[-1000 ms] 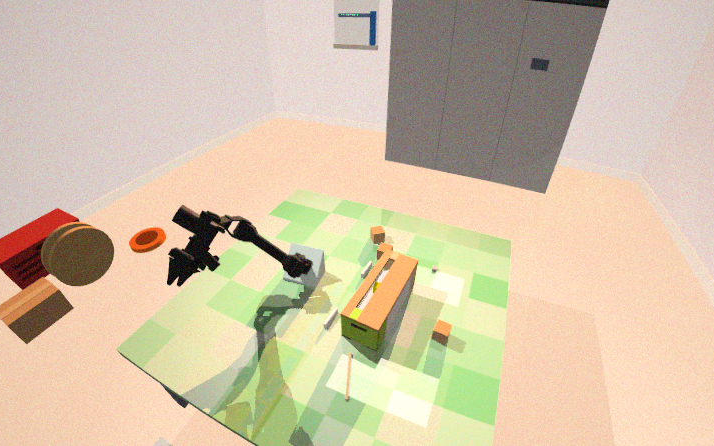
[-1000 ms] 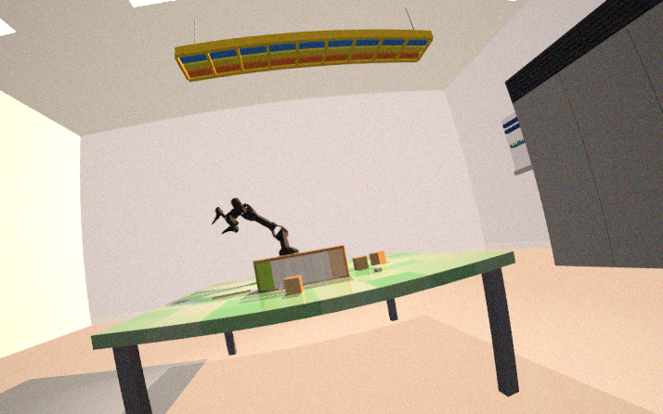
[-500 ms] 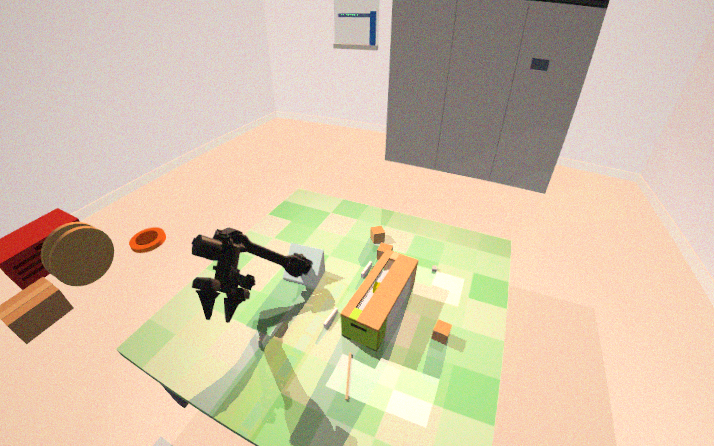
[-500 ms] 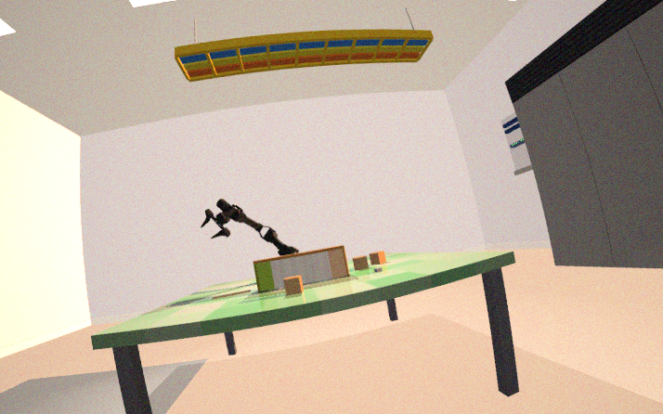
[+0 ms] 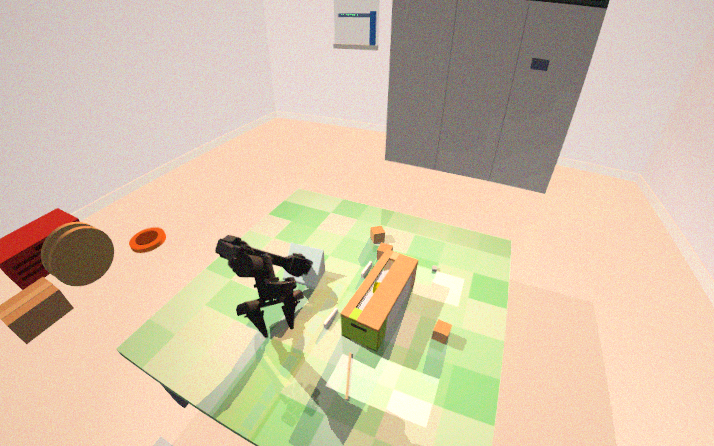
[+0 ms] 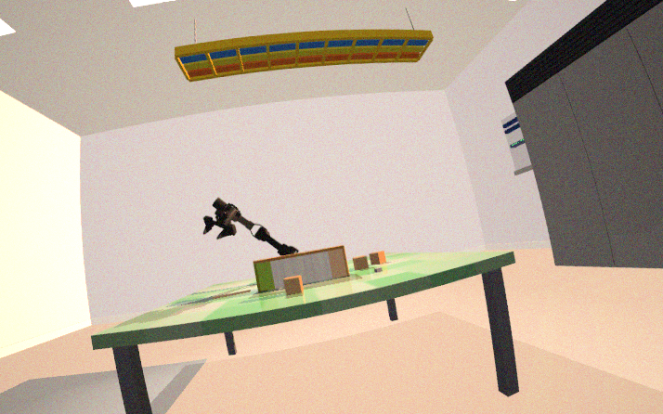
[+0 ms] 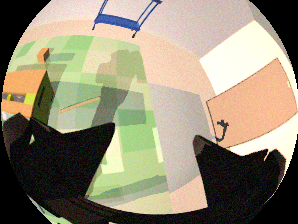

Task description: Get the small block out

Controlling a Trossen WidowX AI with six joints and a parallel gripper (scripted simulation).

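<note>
Small yellow block (image 5: 375,286) (image 7: 9,97): inside the box, visible through its long opening; exact seating cannot be told.
Long orange-topped box with a lime-green end (image 5: 398,282) (image 6: 301,267) (image 7: 25,85): upright on the green patchwork table (image 5: 481,360) (image 6: 323,305) (image 7: 132,132).
Black two-fingered gripper (image 5: 279,331) (image 6: 212,235) (image 7: 156,133): raised beside the box, fingers wide apart, nothing between them.
Thin tan stick (image 5: 348,376) (image 6: 231,293) (image 7: 80,105): lying near the green end.

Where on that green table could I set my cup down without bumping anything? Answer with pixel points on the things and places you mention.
Probably the near right part of the green table (image 5: 473,387) (image 6: 426,282), between the lone orange cube (image 5: 441,331) (image 6: 292,286) and the edge. The corner left of the open gripper (image 5: 279,331) (image 7: 155,135) also looks bare, though the arm could swing there. It is crowded at the box's (image 5: 384,288) (image 6: 301,268) far end, by two orange cubes.
</note>
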